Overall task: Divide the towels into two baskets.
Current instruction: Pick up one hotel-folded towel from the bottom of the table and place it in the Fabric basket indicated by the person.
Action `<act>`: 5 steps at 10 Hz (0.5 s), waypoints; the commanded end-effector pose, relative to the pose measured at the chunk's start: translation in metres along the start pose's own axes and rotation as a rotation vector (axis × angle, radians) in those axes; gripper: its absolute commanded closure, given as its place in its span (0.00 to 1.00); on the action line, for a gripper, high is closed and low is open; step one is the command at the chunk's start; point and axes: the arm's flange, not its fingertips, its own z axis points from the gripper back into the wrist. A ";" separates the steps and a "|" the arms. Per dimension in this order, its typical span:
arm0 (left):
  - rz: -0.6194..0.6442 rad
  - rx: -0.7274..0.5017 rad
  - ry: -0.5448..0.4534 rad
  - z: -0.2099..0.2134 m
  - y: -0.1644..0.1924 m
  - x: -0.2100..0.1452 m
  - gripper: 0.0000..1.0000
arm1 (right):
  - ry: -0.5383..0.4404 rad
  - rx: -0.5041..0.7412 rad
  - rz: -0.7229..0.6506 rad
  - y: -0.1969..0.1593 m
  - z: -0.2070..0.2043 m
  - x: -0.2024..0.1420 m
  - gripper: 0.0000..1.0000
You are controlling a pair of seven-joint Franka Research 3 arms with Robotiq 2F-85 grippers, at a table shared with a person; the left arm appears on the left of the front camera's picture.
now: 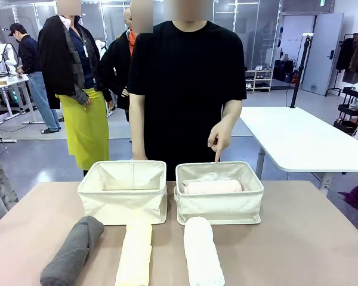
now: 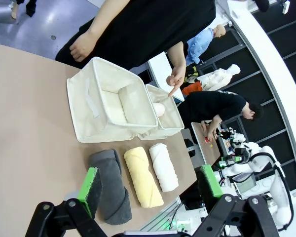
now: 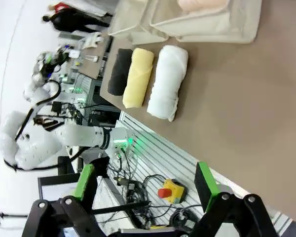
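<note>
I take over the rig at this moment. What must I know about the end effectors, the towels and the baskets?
The left end effector is open and holds nothing.
The right end effector is open and holds nothing.
The pink towel lies in the right basket. The person's hand points a finger down at that basket.
I see no towel inside the left basket.
The grey towel, yellow towel and white towel lie side by side on the table, in front of the baskets.
Done: one towel is in a basket. Left: three towels, some probably for the left basket.
</note>
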 end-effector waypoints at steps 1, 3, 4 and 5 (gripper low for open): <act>-0.011 -0.023 -0.016 0.002 -0.001 0.001 0.00 | 0.120 -0.147 -0.133 0.050 -0.059 0.031 0.00; -0.011 -0.023 -0.016 0.002 -0.001 0.001 0.00 | 0.114 -0.358 -0.181 0.077 -0.126 0.053 0.00; -0.011 -0.023 -0.016 0.002 -0.001 0.001 0.00 | 0.153 -0.413 -0.179 0.087 -0.162 0.063 0.00; -0.011 -0.023 -0.016 0.002 -0.001 0.001 0.00 | 0.181 -0.462 -0.147 0.094 -0.189 0.072 0.00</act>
